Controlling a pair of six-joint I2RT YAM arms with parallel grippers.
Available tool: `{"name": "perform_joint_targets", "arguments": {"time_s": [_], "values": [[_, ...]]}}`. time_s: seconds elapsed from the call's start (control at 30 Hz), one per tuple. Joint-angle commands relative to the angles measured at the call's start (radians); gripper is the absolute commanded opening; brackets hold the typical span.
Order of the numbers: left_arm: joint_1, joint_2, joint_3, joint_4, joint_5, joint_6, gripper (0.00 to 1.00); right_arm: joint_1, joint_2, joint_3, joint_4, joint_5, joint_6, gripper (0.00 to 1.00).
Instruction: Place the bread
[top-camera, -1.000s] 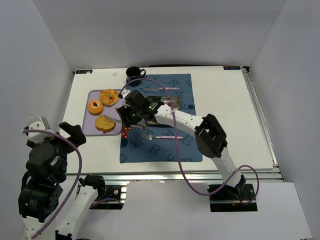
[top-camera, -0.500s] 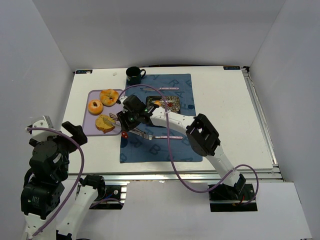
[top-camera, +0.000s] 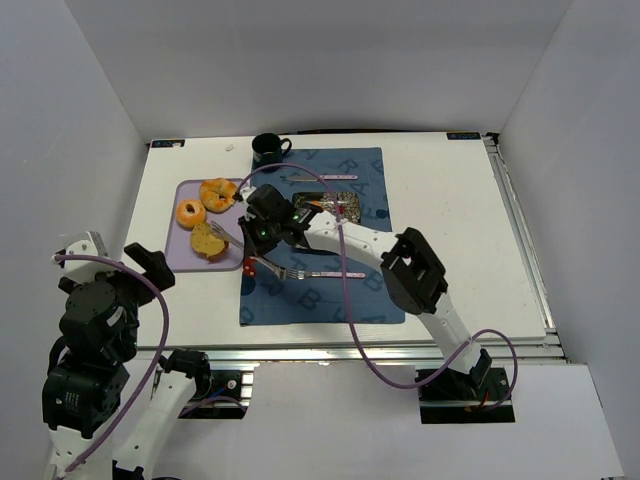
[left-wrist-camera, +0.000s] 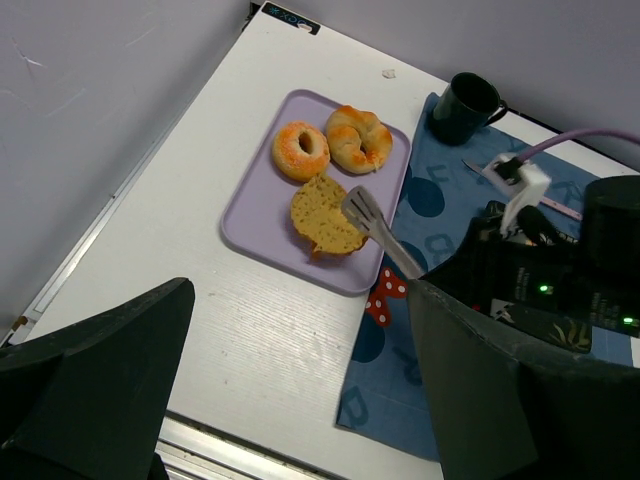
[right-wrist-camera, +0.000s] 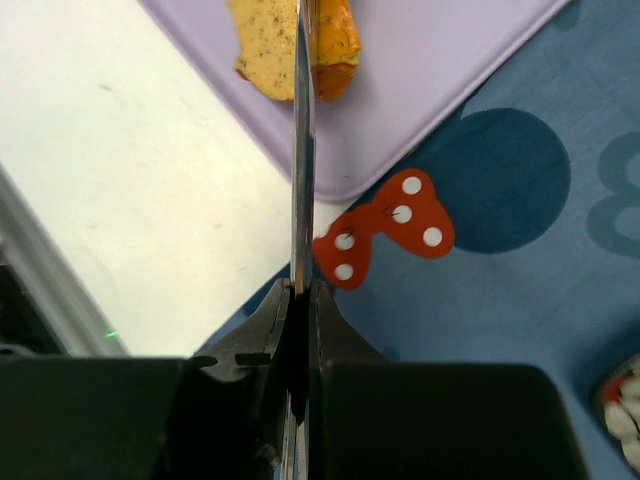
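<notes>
I saw the right gripper (right-wrist-camera: 302, 292) fully closed, its fingers pressed tight on the metal tongs (left-wrist-camera: 378, 228); the tongs' tip lay on the right edge of the bread slice (left-wrist-camera: 322, 215), though I couldn't tell whether it actually pinched the crust; the slice sat on the purple tray (left-wrist-camera: 260, 225), just below two bagels (left-wrist-camera: 301, 150), near the tray's edge beside the blue mat (left-wrist-camera: 420, 190); the left gripper (left-wrist-camera: 295, 400) hung wide open, well apart, holding nothing.
</notes>
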Motion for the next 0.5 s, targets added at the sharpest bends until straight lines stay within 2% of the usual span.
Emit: {"name": "perform_joint_targets", "arguments": {"time_s": [0.0, 0.17, 0.27, 0.3, 0.47], "values": [[-0.003, -0.009, 0.020, -0.009, -0.006, 0.001, 0.98, -0.001, -0.159, -0.001, 0.073, -0.008, 0.058, 0.00], [-0.003, -0.012, 0.052, -0.023, -0.009, 0.001, 0.98, -0.022, -0.310, -0.062, 0.100, 0.032, 0.124, 0.00], [-0.003, -0.015, 0.057, -0.024, -0.006, -0.004, 0.98, -0.094, -0.447, -0.218, 0.125, 0.059, 0.175, 0.00], [-0.003, -0.015, 0.058, -0.024, -0.002, -0.004, 0.98, -0.154, -0.484, -0.332, 0.156, 0.044, 0.190, 0.00], [-0.002, -0.018, 0.041, -0.006, 0.018, -0.011, 0.98, -0.355, -0.723, -0.671, 0.282, -0.118, 0.233, 0.00]]}}
